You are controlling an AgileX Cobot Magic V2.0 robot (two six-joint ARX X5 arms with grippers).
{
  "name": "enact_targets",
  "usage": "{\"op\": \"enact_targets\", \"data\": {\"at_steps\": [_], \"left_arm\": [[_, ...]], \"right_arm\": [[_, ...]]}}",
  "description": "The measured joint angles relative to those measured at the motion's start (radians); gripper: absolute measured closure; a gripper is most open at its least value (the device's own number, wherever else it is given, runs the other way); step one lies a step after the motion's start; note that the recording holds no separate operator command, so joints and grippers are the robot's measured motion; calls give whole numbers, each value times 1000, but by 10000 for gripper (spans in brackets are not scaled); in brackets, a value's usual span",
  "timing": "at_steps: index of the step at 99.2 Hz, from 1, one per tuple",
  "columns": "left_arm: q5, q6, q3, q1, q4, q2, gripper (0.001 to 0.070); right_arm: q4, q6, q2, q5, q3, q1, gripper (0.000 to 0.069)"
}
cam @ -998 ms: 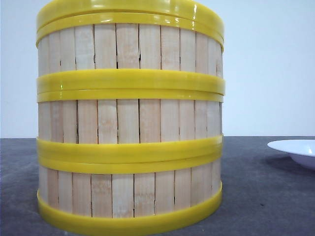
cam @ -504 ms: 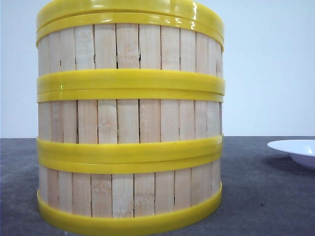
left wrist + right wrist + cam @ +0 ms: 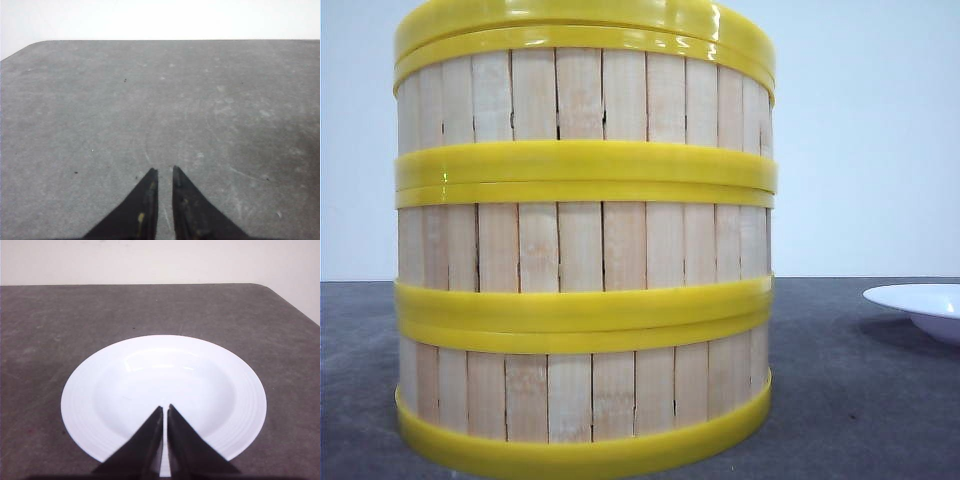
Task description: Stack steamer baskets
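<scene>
Three steamer baskets [image 3: 584, 240] stand in one upright stack close in front of the front camera, pale slats between thick yellow rims. A further yellow rim shows at the very top of the stack. Neither gripper appears in the front view. My left gripper [image 3: 162, 171] hangs over bare grey table, its black fingers nearly together with nothing between them. My right gripper [image 3: 165, 409] hovers over an empty white plate, fingers almost touching, holding nothing. No basket shows in either wrist view.
The white plate [image 3: 100, 380] lies on the dark grey table, and its rim [image 3: 920, 300] shows at the right edge of the front view. The table's far edge [image 3: 165, 41] and a rounded corner [image 3: 272, 290] meet a pale wall.
</scene>
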Motion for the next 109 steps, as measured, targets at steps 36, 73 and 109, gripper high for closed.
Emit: {"op": "enact_targets", "data": {"at_steps": [36, 73, 109], "left_arm": [[0, 0, 0, 0, 0, 0, 685], [0, 0, 0, 0, 0, 0, 685], [0, 0, 0, 0, 0, 0, 685]], "right_arm": [[13, 0, 0, 0, -4, 0, 682], [13, 0, 0, 0, -5, 0, 682], [13, 0, 0, 0, -5, 0, 682]]}}
